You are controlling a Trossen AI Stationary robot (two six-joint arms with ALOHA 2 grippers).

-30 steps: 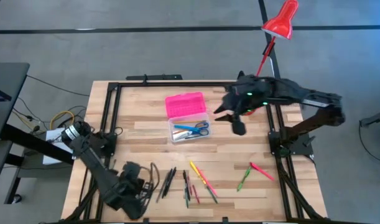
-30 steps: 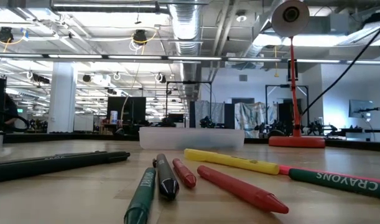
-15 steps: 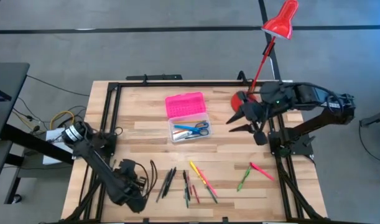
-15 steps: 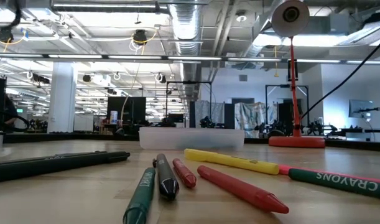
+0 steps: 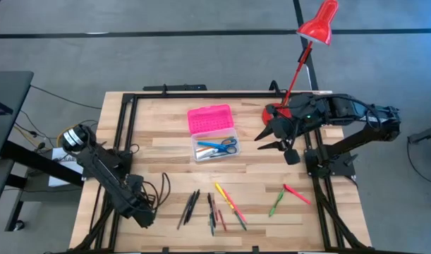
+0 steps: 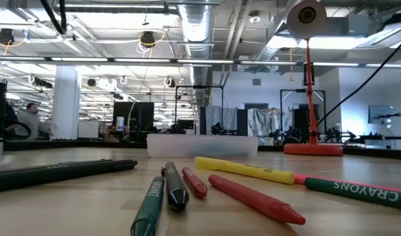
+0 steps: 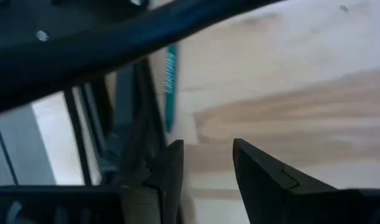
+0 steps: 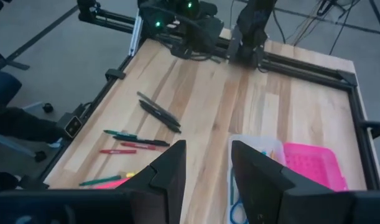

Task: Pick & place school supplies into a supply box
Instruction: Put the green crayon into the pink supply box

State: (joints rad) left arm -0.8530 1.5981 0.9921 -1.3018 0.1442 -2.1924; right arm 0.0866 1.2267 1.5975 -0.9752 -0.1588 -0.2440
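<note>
Surface: wooden top in a black frame, with an open workshop hall behind it in my low view.
Box: it sits open at the far middle of the surface, clear base nearest me and pink lid folded back behind it.
Done: I see blue scissors and what looks like one red or orange stick already lying in the base.
Left: most of the supplies remain on the near half; dark pens, a red-and-green cluster, a yellow and orange pair, and a green and pink pair off to the right.
Progress: early, I judge; roughly a dozen pieces are not yet boxed.
Right tool: fingers spread, holding nothing, hovering just right of the box near the red lamp.
Left tool: low at the near left corner, fingers apart and empty, a teal pen ahead of it.
Next: I would send the right tool to the green and pink pair.
</note>
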